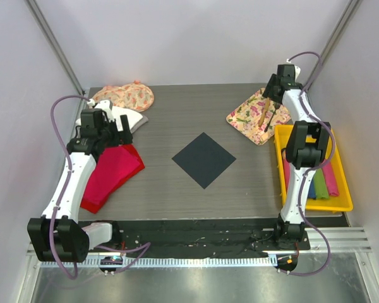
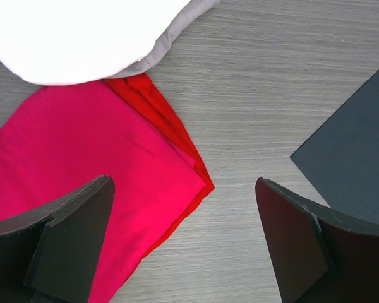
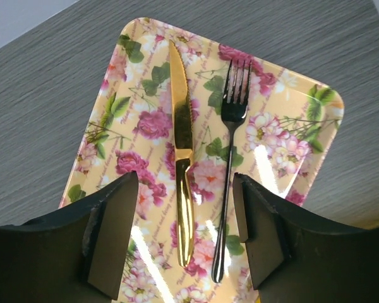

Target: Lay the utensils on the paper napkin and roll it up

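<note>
The dark napkin [image 1: 203, 159] lies flat as a diamond at the table's middle; its corner shows in the left wrist view [image 2: 360, 151]. A gold knife [image 3: 182, 158] and a dark shiny fork [image 3: 230, 151] lie side by side on a floral tray [image 3: 114, 126], which sits at the back right [image 1: 256, 117]. My right gripper [image 3: 186, 233] is open above the tray, both handles between its jaws, touching neither. My left gripper [image 2: 183, 233] is open and empty over the edge of a red cloth [image 2: 82, 170] at the left [image 1: 114, 170].
A white cloth [image 2: 76, 31] and a floral cloth [image 1: 123, 98] lie at the back left. A yellow bin [image 1: 344, 202] with coloured rolled cloths stands at the right edge, next to the right arm.
</note>
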`<state>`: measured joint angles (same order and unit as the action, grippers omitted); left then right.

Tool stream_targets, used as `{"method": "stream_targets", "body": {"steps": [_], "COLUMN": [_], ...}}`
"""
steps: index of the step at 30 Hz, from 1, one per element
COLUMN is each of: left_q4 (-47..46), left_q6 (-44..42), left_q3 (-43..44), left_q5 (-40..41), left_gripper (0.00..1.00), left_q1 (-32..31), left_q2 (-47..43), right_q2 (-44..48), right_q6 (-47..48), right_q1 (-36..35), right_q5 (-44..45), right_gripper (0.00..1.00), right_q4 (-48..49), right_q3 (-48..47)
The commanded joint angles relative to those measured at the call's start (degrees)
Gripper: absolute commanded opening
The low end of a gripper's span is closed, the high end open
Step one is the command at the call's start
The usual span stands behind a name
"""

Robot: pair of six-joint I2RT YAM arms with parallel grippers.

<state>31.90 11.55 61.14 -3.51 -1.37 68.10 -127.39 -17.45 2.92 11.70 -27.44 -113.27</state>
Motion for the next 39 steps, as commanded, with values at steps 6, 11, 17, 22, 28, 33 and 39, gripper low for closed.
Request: {"method": "stream_targets", "body": {"steps": [6,11,17,22,28,33,39], "left_q4": [-3.51,-4.12,-4.21,-4.48,-4.65,-4.74,-4.65], "left_q6": [-0.48,-0.3,-0.3,-0.3,-0.39,-0.3,-0.65], "left_q3": [-0.41,-0.85,-1.2,-1.73,-1.64,-1.64,-1.21], "left_q5": [2.89,2.98,3.07,5.0,5.97,6.76,6.94], "left_gripper": [1.0,1.0,1.0,1.0,1.0,1.0,1.0], "left_q1": [0.14,0.22,0.22,0.14,0.22,0.22,0.14], "left_q2": [-0.68,-0.16,0.37,0.9,1.16,1.51,1.78], "right_q2": [-4.52,-6.55,-8.31,-9.45,-10.42,-10.77,-10.42], "right_q6": [-4.17,-4.08,-4.43,-4.52,-4.87,-5.4,-5.57], "right_q1": [-0.98,-1.25,-1.51,-2.13,-2.48,-2.57,-2.48], "right_q5": [2.8,1.57,1.13,1.3,1.39,1.74,2.18], "right_gripper": [0.57,0.52,0.49,0.45,0.44,0.4,0.32], "right_q4": [1.34,1.51,1.51,1.6,1.6,1.6,1.34], "right_q3": [-3.18,-3.71,-3.88,-3.8,-3.97,-3.8,-2.74]}}
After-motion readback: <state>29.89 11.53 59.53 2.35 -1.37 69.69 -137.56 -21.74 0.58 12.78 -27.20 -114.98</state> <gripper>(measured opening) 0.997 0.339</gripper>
